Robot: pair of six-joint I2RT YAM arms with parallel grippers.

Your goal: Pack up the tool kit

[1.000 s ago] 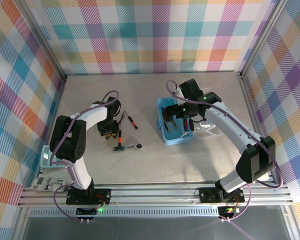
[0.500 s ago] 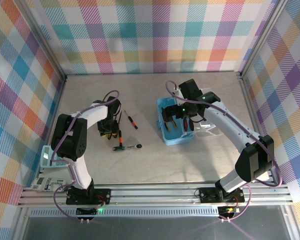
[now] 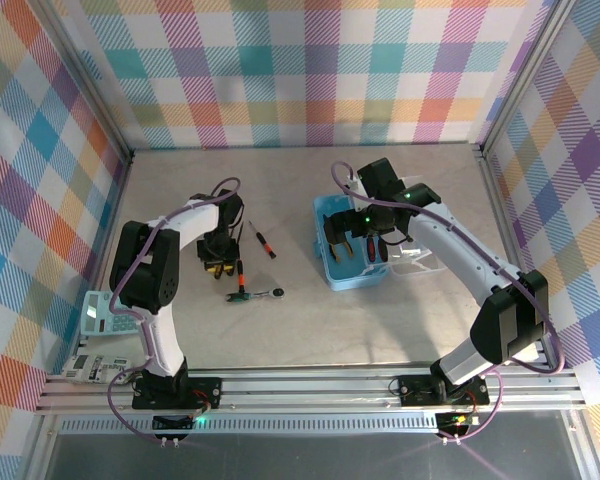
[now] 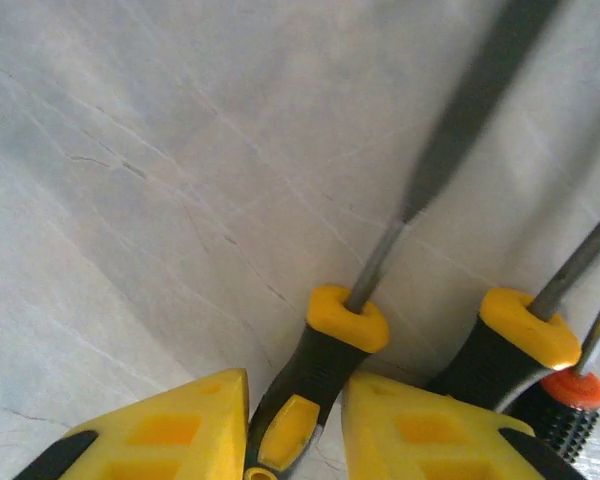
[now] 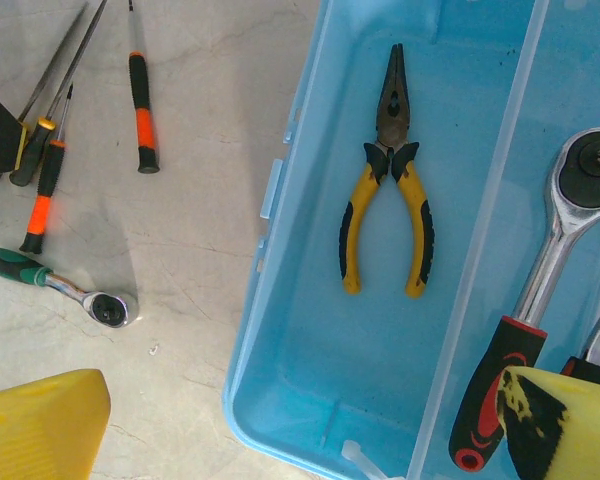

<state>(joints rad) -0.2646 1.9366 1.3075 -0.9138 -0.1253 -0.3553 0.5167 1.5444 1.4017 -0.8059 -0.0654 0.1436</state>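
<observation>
Left wrist view: down-pointed left fingers (image 4: 170, 430) flank a yellow-black screwdriver (image 4: 320, 370).

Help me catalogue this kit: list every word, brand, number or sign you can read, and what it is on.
No text can be read in these views.
Printed sheet at the left end of the near rail: dark print, too small to read.
Pliers: no marking visible.
Red-handled ratchet wrench: no marking visible.
Yellow-and-black screwdriver: no marking visible.
</observation>
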